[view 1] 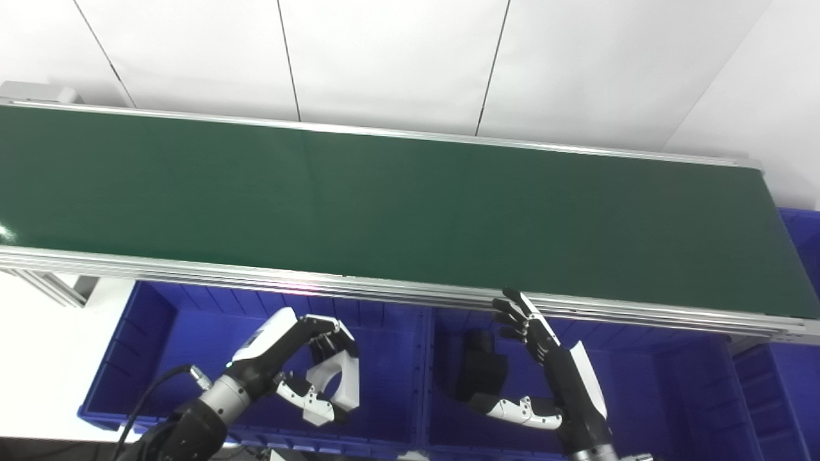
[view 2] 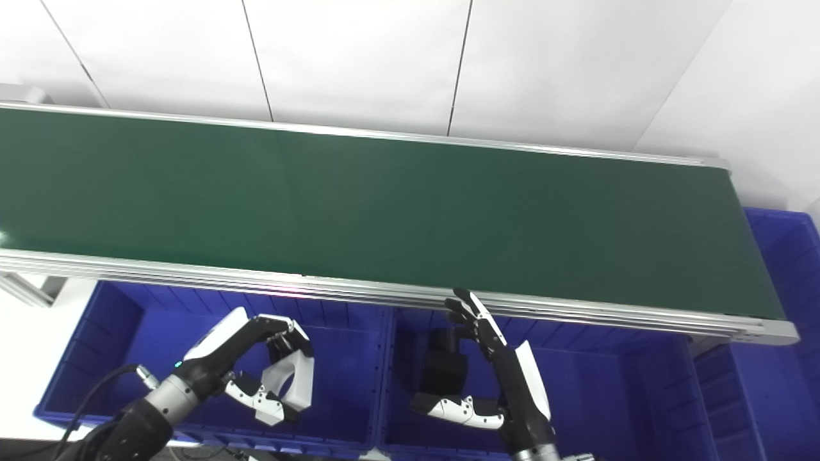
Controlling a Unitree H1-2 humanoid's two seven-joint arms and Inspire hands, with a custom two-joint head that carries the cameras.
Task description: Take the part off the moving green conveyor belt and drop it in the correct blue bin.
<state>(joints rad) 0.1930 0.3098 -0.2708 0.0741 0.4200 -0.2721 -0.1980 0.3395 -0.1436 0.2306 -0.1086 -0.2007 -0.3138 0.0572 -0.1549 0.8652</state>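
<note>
The green conveyor belt [view 1: 384, 205] runs across the view with no part on it. Below its near rail, my left hand [view 1: 288, 358] hangs over the left blue bin [view 1: 147, 339], its fingers curled down on a white part [view 1: 339, 381] with a round hole, pinched against the thumb. My right hand [view 1: 551, 365] is open above the middle blue bin [view 1: 640, 384], fingers stretched up toward the rail and thumb out to the left. A black part [view 1: 480, 371] lies in that bin just left of the right hand.
The belt's aluminium rail [view 1: 410, 294] overhangs the bins' far edges. Another blue bin [view 1: 801, 237] stands at the belt's right end, and a further one [view 1: 762, 397] sits at the lower right. White wall panels are behind the belt.
</note>
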